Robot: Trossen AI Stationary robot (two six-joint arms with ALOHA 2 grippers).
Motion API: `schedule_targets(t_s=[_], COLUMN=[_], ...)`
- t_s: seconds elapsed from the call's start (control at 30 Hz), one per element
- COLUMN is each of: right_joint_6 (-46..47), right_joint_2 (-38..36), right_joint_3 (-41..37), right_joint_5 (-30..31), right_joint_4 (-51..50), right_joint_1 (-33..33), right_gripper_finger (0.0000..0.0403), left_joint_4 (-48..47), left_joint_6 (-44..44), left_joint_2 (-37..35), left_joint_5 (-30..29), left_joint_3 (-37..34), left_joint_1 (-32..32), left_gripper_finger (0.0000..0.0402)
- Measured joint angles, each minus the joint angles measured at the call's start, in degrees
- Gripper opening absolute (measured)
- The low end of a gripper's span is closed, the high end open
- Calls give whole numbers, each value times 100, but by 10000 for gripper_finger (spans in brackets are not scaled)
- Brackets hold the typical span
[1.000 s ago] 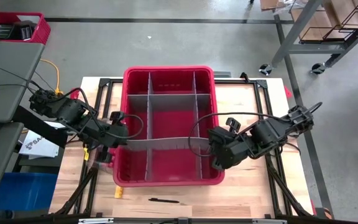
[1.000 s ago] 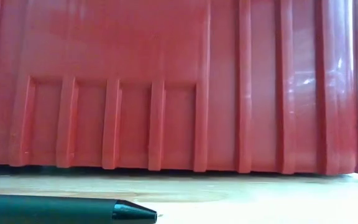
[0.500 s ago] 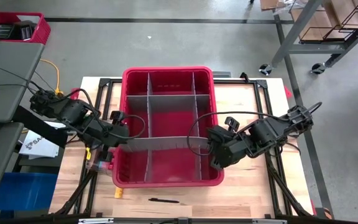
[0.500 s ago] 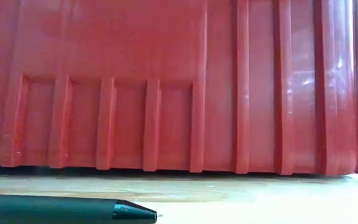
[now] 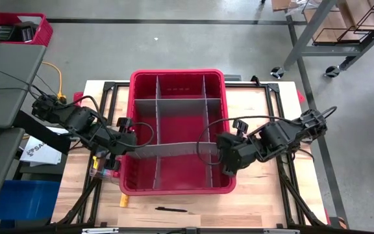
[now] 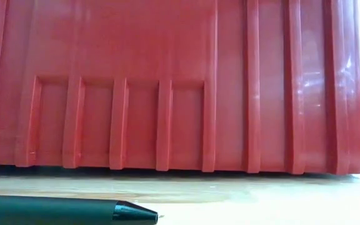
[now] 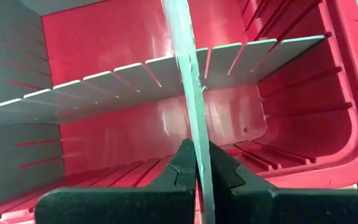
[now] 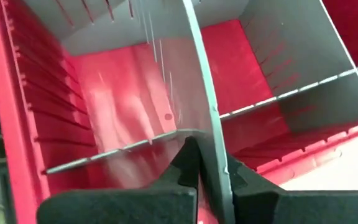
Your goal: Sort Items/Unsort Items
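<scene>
A long grey divider strip (image 5: 174, 148) spans the red bin (image 5: 127, 110) from left to right, crossing two lengthwise grey dividers (image 5: 154, 123). My left gripper (image 5: 130, 148) is shut on the strip's left end and my right gripper (image 5: 221, 153) on its right end. Of the items, a dark pen (image 5: 171, 209) lies on the table in front of the bin, also seen close in the low view as the pen (image 6: 61, 211). A yellow piece (image 5: 123, 200) lies by the bin's near left corner. Small coloured pieces (image 5: 97, 162) lie under my left arm. My left gripper pinches the thin strip near its left end (image 7: 199, 163) between its two fingers, one on each face. The fingers (image 7: 182, 163) slant down from the table's left, along the strip. The strip stands on edge inside the bin. My right gripper pinches the strip near its right end (image 8: 215, 163), one finger on each face. The fingers (image 8: 188, 163) slant down from the table's right, along the strip. The strip stands on edge and bows slightly between the two grippers.
The bin's near wall (image 6: 180, 87) fills the low view. Another cross divider (image 5: 177, 101) sits farther back in the bin. A black frame (image 5: 102, 88) edges the wooden table; a small red basket (image 5: 15, 29) and a blue bin (image 5: 18, 195) stand off the left side.
The red bin has shifted a little on the table: in the low view its near wall slid left, then back right. Both grippers have stayed shut on the strip. My left gripper has barely moved.
</scene>
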Motion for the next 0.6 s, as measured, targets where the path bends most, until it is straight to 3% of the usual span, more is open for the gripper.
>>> schedule_targets(t_s=[0.17, 0.37, 0.6], right_joint_6=[-885, -1610, -1886], right_joint_2=[4, 2, -2], right_joint_3=[0, -7, -7], right_joint_5=[-58, -601, -862], right_joint_4=[225, 945, 1293], right_joint_1=[-181, -447, -572], right_gripper_finger=[0, 0, 0], left_joint_4=[-39, -304, -470], left_joint_6=[5, 14, -19], left_joint_2=[-7, -37, -31], left_joint_5=[-15, 47, 112], left_joint_3=[0, 0, 0], left_joint_1=[-7, -11, -15], left_gripper_finger=[0, 0, 0])
